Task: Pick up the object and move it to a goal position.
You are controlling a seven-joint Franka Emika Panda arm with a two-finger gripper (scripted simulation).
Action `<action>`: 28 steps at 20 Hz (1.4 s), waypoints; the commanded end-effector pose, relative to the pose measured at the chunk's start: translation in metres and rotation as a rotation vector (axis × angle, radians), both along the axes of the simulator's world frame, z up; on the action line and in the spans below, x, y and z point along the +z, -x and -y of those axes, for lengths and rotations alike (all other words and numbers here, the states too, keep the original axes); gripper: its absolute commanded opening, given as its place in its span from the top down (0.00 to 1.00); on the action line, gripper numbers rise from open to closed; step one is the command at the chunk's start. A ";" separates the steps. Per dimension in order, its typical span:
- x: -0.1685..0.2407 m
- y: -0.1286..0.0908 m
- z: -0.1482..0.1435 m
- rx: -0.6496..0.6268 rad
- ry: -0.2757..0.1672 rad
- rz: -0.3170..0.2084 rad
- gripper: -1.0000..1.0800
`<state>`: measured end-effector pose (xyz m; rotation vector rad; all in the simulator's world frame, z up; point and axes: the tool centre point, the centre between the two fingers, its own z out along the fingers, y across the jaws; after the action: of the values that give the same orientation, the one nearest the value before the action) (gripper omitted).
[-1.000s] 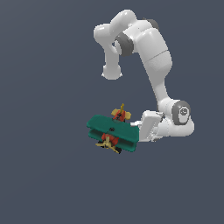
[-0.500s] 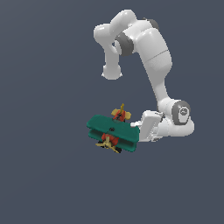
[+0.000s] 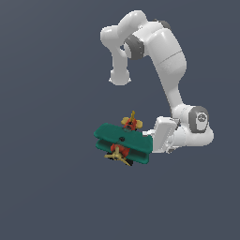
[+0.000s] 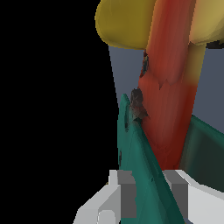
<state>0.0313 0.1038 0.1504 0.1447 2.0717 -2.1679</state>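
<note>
A: Where is the small toy biplane with teal-green wings, red body and yellow propeller?

B: Slightly to the right of where it was a second ago, left of the white gripper, whose fingers clamp a wing.

A: So?

B: Probably gripped, carry just begun.

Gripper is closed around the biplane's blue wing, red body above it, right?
Not blue: the wing of the toy biplane is teal-green, as the wrist view shows. There the gripper has a finger on each side of the wing, and the red body lies beyond it.
</note>
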 end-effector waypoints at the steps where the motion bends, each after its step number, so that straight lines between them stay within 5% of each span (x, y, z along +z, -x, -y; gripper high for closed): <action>1: 0.017 -0.007 -0.006 0.003 -0.001 0.050 1.00; 10: 0.108 -0.032 -0.040 0.023 -0.009 0.324 1.00; 19: 0.195 -0.031 -0.070 0.040 -0.017 0.574 1.00; 23: 0.221 -0.025 -0.079 0.046 -0.019 0.650 1.00; 28: 0.232 -0.022 -0.083 0.048 -0.020 0.682 1.00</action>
<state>0.0539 0.1871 0.3772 0.7039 1.6802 -1.7320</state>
